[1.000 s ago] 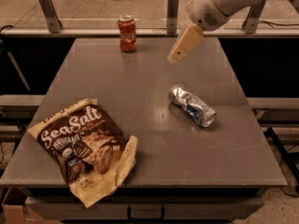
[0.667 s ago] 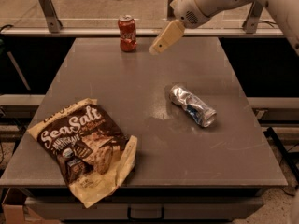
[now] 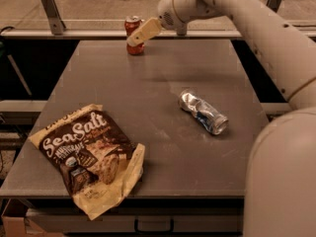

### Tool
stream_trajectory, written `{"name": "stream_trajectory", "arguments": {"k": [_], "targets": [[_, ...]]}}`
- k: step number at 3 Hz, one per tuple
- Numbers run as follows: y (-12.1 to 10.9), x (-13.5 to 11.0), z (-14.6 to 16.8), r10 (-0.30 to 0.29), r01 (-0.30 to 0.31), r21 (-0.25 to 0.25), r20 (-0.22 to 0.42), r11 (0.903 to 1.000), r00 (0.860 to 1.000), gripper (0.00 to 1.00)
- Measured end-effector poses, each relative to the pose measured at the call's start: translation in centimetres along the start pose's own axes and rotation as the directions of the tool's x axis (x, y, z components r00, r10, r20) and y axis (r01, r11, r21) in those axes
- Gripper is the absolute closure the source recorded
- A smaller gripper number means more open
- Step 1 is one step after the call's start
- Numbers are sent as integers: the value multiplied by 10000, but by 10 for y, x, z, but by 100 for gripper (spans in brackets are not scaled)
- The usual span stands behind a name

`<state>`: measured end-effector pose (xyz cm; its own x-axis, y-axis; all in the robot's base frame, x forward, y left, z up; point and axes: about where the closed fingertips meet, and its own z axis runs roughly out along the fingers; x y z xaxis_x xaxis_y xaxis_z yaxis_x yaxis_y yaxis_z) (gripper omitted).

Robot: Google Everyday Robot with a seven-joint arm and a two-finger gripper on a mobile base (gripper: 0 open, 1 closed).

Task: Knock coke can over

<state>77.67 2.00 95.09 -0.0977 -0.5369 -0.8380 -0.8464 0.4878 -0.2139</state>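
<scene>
grey table (image 3: 148,83), bearing everything listed below, with my pale arm (image 3: 256,28) stretched over its far right side from the near right corner. sea salt chip bag (image 3: 89,157), brown and cream, lay flat at the near left; crushed silver and blue can (image 3: 203,112) lay on its side right of centre, well apart from the bag. coke can (image 3: 131,23) stood upright at the far edge, left of centre, my gripper (image 3: 140,33) crossing in front of its middle; whether my jaws were apart or together i could not tell.
</scene>
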Motion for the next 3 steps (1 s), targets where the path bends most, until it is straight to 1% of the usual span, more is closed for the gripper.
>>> {"name": "stream_trajectory", "arguments": {"k": [1, 2, 3], "targets": [[-14, 0, 39, 785, -799, 415, 356, 9959, 9963, 0], [-31, 18, 61, 1341, -1363, 969, 281, 9859, 9906, 0], [-40, 33, 76, 1778, -1791, 1233, 212, 9761, 9838, 0]]}}
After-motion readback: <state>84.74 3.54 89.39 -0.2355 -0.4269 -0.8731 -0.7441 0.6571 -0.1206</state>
